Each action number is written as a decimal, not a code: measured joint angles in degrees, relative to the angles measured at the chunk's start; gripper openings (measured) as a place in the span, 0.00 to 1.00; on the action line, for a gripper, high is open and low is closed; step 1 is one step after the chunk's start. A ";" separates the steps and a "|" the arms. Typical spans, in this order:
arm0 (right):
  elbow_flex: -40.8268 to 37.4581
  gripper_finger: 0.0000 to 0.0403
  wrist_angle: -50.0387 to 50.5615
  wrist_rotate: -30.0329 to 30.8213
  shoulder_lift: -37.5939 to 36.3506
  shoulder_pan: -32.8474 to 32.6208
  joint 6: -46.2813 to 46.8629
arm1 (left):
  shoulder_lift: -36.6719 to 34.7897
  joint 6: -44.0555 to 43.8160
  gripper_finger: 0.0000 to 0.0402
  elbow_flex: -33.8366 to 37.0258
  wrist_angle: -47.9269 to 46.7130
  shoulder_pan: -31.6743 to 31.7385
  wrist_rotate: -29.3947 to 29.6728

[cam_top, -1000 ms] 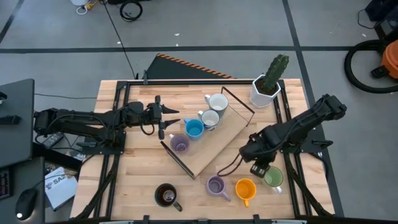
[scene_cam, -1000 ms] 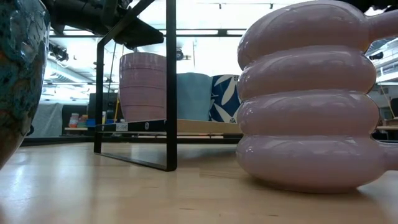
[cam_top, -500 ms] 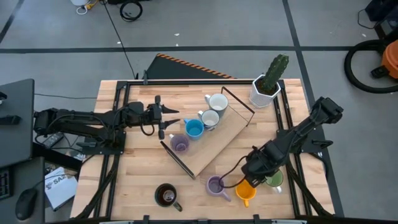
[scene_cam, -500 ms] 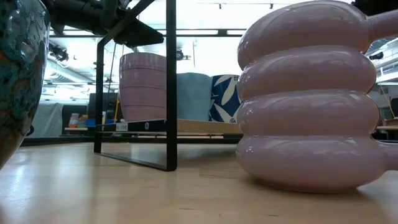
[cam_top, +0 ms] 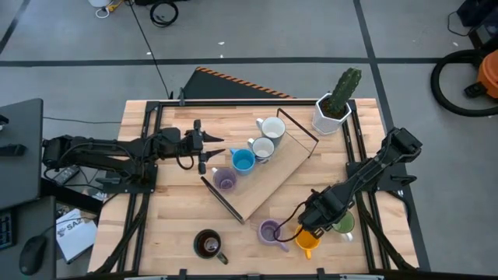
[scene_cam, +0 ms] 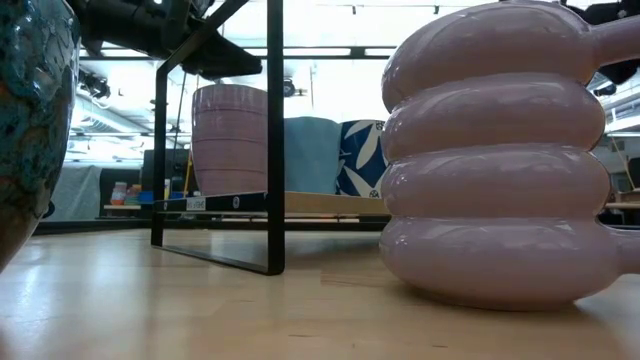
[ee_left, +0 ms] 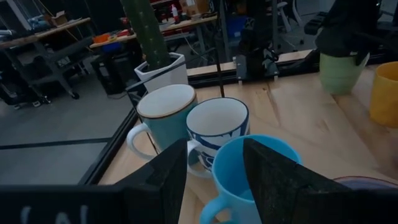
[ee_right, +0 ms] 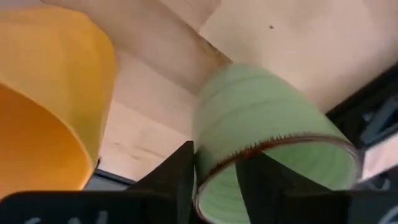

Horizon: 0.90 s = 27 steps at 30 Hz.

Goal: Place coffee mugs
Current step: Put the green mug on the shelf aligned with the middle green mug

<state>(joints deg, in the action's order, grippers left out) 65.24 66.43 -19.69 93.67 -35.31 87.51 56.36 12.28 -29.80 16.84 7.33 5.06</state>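
Note:
Four mugs stand on the tilted wooden board (cam_top: 268,177): white (cam_top: 272,127), pale patterned (cam_top: 263,148), bright blue (cam_top: 243,161) and lilac (cam_top: 224,181). On the table near the near edge stand a dark mug (cam_top: 208,245), a second lilac mug (cam_top: 270,232), an orange mug (cam_top: 307,239) and a green mug (cam_top: 343,226). My right gripper (ee_right: 214,180) is open and low between the orange and green mugs. Its fingers stand on either side of the green mug's rim (ee_right: 219,167); whether they touch it I cannot tell. My left gripper (ee_left: 214,168) waits open, just left of the blue mug (ee_left: 249,168).
A white pot with a cactus (cam_top: 333,109) stands at the far right corner. A black wire frame (cam_top: 299,132) rises around the board. In the low view the lilac mug (scene_cam: 490,160) and the dark mug (scene_cam: 30,120) fill the foreground. Bare wood lies between the board and the dark mug.
My right gripper has moved toward the near edge and down, from just behind the orange and green mugs to them. The mugs have stayed where they were.

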 joint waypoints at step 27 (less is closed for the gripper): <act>11.86 0.07 16.36 14.70 -0.26 13.95 -34.33 | 0.00 -5.39 0.40 -0.04 -1.79 0.00 0.00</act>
<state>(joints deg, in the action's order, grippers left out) 77.10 82.79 -4.99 93.41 -21.36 53.17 56.36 6.89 -29.85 15.05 7.33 5.06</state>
